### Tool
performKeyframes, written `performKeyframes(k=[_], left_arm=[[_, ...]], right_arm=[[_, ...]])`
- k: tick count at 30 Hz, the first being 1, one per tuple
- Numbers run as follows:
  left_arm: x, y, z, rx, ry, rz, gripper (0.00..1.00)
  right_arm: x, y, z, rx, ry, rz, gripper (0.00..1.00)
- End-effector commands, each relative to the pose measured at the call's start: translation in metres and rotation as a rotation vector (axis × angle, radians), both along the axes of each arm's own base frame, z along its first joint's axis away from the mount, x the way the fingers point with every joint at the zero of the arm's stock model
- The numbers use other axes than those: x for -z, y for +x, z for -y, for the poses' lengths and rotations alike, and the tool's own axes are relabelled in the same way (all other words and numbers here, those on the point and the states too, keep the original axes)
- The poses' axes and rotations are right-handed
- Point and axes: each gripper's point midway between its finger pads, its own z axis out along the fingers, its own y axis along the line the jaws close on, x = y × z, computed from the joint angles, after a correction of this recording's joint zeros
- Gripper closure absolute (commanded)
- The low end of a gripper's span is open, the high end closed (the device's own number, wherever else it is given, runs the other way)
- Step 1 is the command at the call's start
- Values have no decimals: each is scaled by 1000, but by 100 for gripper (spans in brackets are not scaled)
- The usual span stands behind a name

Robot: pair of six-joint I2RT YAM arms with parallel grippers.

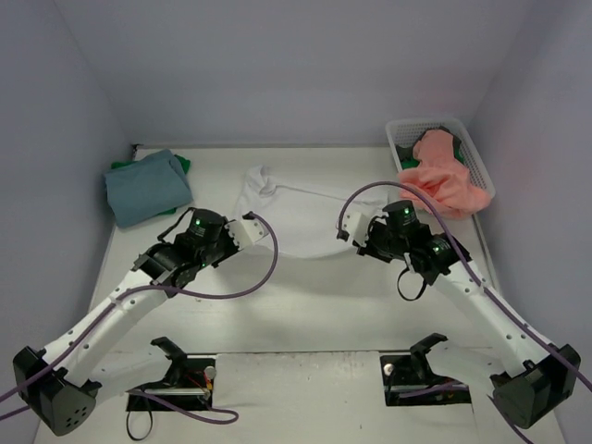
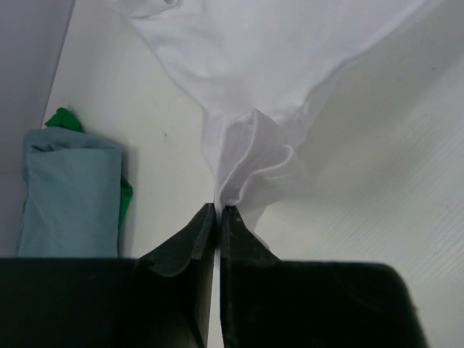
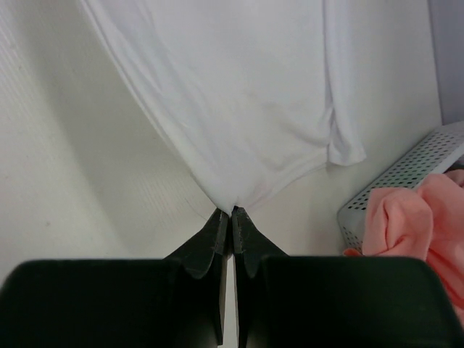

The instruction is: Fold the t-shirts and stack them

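Observation:
A white t-shirt [image 1: 298,205] is held up by its near corners over the table's middle. My left gripper [image 1: 248,228] is shut on its near left corner, with bunched white cloth [image 2: 250,163] pinched between the black jaws [image 2: 218,210]. My right gripper [image 1: 349,231] is shut on the near right corner, the hem [image 3: 239,196] drawn to a point at the jaw tips [image 3: 232,212]. A folded light blue t-shirt [image 1: 146,188] lies on a bright green t-shirt [image 1: 183,165] at the back left. A salmon pink t-shirt [image 1: 442,176] spills out of the basket.
A white mesh basket [image 1: 465,146] stands at the back right, also seen in the right wrist view as the basket [image 3: 406,177]. The blue and green stack [image 2: 69,196] lies left of my left gripper. Grey walls close in the table on three sides.

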Motion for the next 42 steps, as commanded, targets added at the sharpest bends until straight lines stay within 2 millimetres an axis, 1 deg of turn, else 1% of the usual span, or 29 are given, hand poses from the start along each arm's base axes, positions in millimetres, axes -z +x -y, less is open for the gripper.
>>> performKeyframes(k=[1,2,3,4,5,6,7,8,9,10,11,12,14,17,18,19,21,22,24,25,27,31,32,34,36,37,39,40,42], left_arm=[[-50,11,-12,-50,-36,127,100],[-56,14,-21,-77,-36,147,100],[-70,16,-25,-85,-49,185,100],[-78,17,-30,-93,-52,209,100],[-86,19,-34,-105,-58,232,100],[-102,21,-43,-126,-67,276,100],[-110,22,-47,-136,-71,294,100],[-119,23,-52,-143,-71,318,100],[-125,24,-59,-161,-68,329,100],[-138,24,-62,-169,-76,358,100],[-147,24,-69,-190,-72,383,100],[-154,24,-72,-201,-78,403,100],[-178,21,-79,-221,-100,471,100],[-211,16,-91,-261,-124,569,100],[-218,15,-93,-274,-130,588,100],[-231,14,-95,-280,-144,617,100],[-241,15,-96,-278,-141,635,100],[-244,16,-96,-282,-139,642,100],[-257,18,-98,-282,-122,670,100],[-262,21,-100,-296,-109,686,100],[-273,21,-103,-307,-103,708,100],[-281,21,-105,-308,-97,715,100],[-282,20,-105,-309,-99,712,100],[-293,11,-106,-311,-140,733,100],[-304,0,-101,-271,-190,746,100],[-317,-11,-102,-258,-219,770,100],[-333,-22,-99,-234,-269,793,100],[-346,-28,-101,-232,-282,812,100],[-359,-33,-104,-238,-284,833,100]], right_arm=[[-45,8,-7,26,94,98,100],[-58,10,-7,35,107,125,100],[-67,11,-7,41,118,145,100],[-74,12,-6,49,127,159,100],[-87,14,-6,58,142,188,100],[-96,15,-4,69,151,209,100],[-104,15,-4,77,166,222,100],[-120,15,-5,82,193,252,100],[-130,14,-5,83,212,270,100],[-138,13,-5,93,233,280,100],[-153,12,-3,96,258,308,100],[-160,12,-1,105,271,322,100],[-172,13,6,122,285,350,100],[-189,12,9,128,303,390,100],[-199,12,11,135,310,411,100],[-204,12,12,136,312,423,100],[-214,13,14,144,314,445,100],[-226,12,16,144,327,472,100],[-237,14,18,152,327,496,100],[-246,15,22,165,325,521,100],[-251,18,24,174,313,539,100],[-261,18,27,189,321,561,100],[-266,14,26,176,340,566,100],[-271,8,27,169,375,563,100],[-277,-1,27,149,406,572,100],[-277,-3,27,146,410,573,100],[-281,-5,28,144,415,582,100],[-283,-6,27,141,418,586,100],[-293,-6,29,148,426,609,100]])
